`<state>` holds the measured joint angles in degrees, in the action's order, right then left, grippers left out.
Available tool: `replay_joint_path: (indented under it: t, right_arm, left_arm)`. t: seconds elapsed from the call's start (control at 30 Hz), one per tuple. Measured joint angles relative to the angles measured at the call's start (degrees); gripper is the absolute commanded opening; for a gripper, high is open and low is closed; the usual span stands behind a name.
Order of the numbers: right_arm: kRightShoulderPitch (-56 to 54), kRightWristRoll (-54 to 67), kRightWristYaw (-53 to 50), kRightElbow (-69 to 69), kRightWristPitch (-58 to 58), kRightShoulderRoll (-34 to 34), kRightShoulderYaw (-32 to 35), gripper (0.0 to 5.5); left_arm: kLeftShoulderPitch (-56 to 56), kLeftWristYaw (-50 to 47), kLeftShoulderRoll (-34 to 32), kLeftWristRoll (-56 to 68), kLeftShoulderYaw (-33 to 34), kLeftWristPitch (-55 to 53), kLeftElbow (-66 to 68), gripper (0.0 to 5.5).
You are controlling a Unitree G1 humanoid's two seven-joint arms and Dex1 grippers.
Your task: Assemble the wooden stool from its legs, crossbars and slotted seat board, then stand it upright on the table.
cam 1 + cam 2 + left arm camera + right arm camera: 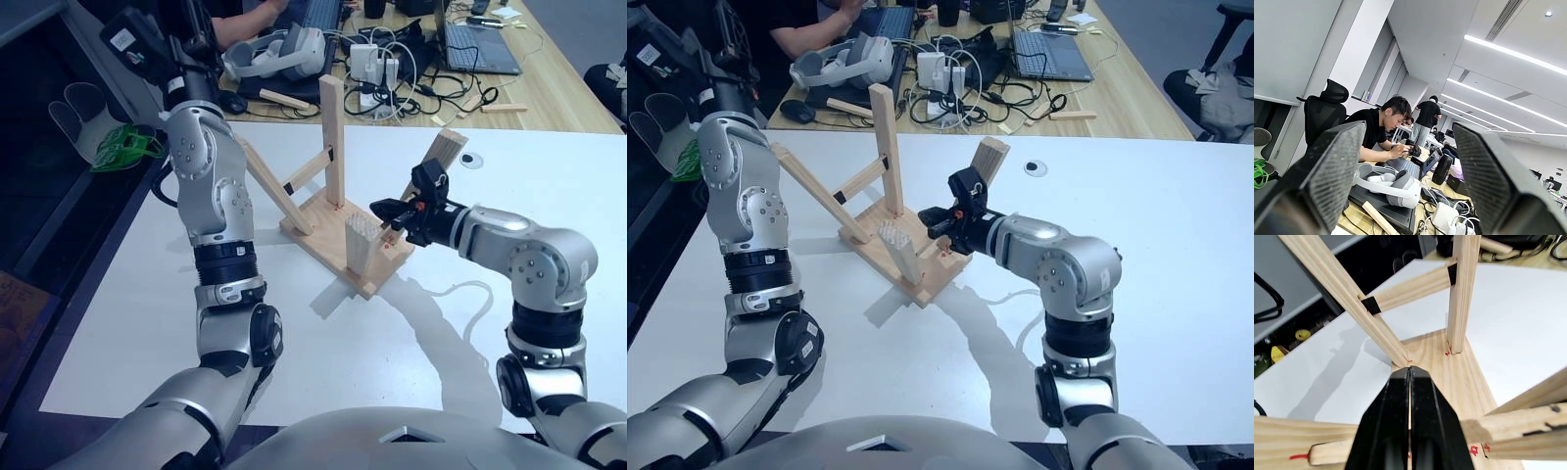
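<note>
The stool (338,230) lies inverted near the middle of the white table (118,323), with the slotted seat board (328,250) flat on the surface and the legs pointing up. One upright leg (333,137) and one slanted leg (274,191) are joined by a crossbar (309,171). A third leg (443,152) leans outward on the right side of the board, and a fourth leg (360,245) stands at the board's near edge. The right gripper (380,209) is positioned low over the seat board, between the legs, with its fingers (1396,421) pressed together. Whether anything thin is pinched between them cannot be determined. The left arm is raised above the table's far left corner, well apart from the stool. The left gripper (1408,128) points out into the room, fingers (1332,171) spread wide and holding nothing. A headset (284,54) rests on the wooden desk (558,98) behind the table.
</note>
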<state>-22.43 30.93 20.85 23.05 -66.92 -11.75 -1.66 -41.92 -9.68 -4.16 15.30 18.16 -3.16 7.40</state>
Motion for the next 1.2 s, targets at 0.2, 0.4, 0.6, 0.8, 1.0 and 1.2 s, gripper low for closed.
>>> replay_joint_path:
  t: [0.2, 0.4, 0.6, 0.8, 1.0, 1.2]
  right_arm:
    - [-5.44, -14.82, 0.30, 3.32, 29.06, -2.94, -6.67, 0.02]
    - [-15.64, -7.30, 5.09, 7.36, 26.50, -0.92, -6.98, 0.02]
    - [-24.08, -7.73, 18.53, 5.62, 28.63, -7.08, -14.37, 0.02]
    - [-29.07, -13.82, 28.91, 2.15, 36.54, -12.08, -21.32, 0.02]
    - [-30.00, -20.25, 39.83, 0.71, 43.91, -16.60, -29.27, 0.02]
    - [-30.49, -38.08, 36.10, -6.48, 54.96, -18.64, -33.80, 0.02]
  left_arm:
    - [-4.76, 1.05, -3.10, 0.04, 0.53, 0.38, 1.22, 3.27]
    - [-14.31, 2.88, -10.78, 1.01, 3.26, 2.34, 2.16, 3.27]
    - [-16.21, 1.53, -14.34, -0.25, 5.25, 4.60, 8.84, 3.27]
    - [-14.49, 1.59, -13.13, -0.55, 4.00, 4.94, 9.08, 3.27]
    - [-12.09, 1.47, -11.69, -0.53, 3.58, 4.91, 9.55, 3.27]
    - [-12.07, 1.21, -10.90, 0.18, 3.10, 3.93, 9.10, 3.27]
